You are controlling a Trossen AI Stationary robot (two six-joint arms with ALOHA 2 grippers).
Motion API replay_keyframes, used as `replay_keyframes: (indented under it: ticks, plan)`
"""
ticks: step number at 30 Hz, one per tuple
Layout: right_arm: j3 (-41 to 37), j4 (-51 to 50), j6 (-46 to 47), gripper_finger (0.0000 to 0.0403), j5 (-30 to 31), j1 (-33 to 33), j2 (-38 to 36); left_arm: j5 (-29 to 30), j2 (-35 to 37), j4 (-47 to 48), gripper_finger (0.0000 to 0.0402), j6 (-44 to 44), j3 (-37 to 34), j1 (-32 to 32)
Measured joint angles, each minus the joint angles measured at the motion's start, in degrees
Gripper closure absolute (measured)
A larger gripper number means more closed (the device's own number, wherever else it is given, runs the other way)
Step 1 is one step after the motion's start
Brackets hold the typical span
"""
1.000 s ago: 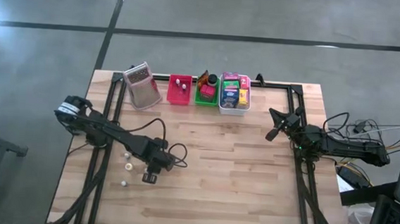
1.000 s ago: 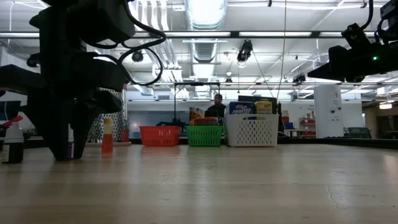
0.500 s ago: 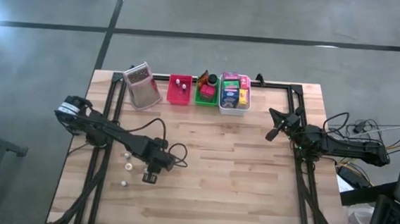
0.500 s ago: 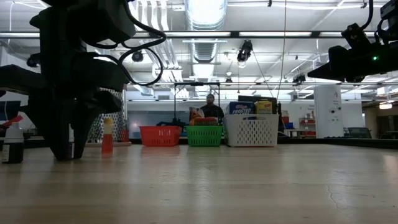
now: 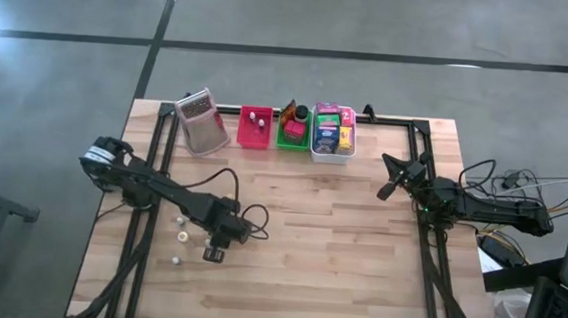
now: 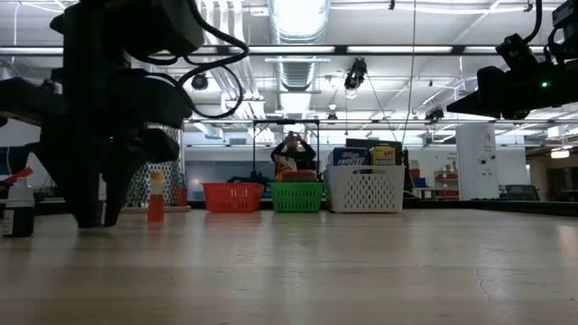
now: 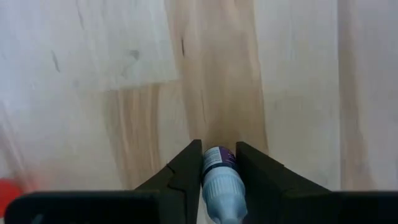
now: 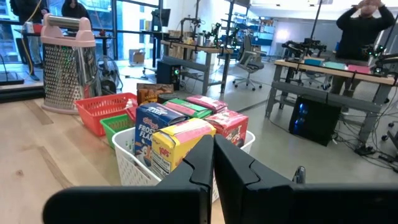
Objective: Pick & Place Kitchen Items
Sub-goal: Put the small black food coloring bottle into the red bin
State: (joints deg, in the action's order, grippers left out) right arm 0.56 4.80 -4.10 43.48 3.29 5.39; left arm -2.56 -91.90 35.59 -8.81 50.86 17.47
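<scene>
Half of the tiny pale bottle (image 7: pixel 221 186) is cut off, clamped in the left pincer (image 7: pixel 217 180).

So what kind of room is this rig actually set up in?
It looks like a robotics lab or open workshop, not a kitchen: workbenches with equipment, office chairs and exposed ceiling ducting beyond the wooden table. A person stands at a bench in the background.

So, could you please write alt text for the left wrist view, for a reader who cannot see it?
The left gripper holds a tiny pale bottle with a purple band between its two dark fingers, just above the light wooden table. A blurred red thing shows at one edge of the picture; I cannot tell what it is.
</scene>
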Motion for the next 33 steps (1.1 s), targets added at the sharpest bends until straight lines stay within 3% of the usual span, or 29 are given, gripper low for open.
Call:
replay_keyframes:
  ticks: [17, 33]
  plan:
    - [-0.02, 0.0, 0.0, 0.0394, 0.02, 0.0, 0.01, -0.12, 0.11, 2.66, 0.0303, 7.01, 7.58, -6.28]
    - [-0.02, 0.01, 0.0, 0.0394, 0.01, 0.01, 0.0, -0.01, 0.15, 8.95, 0.0303, 11.77, 22.23, -23.69]
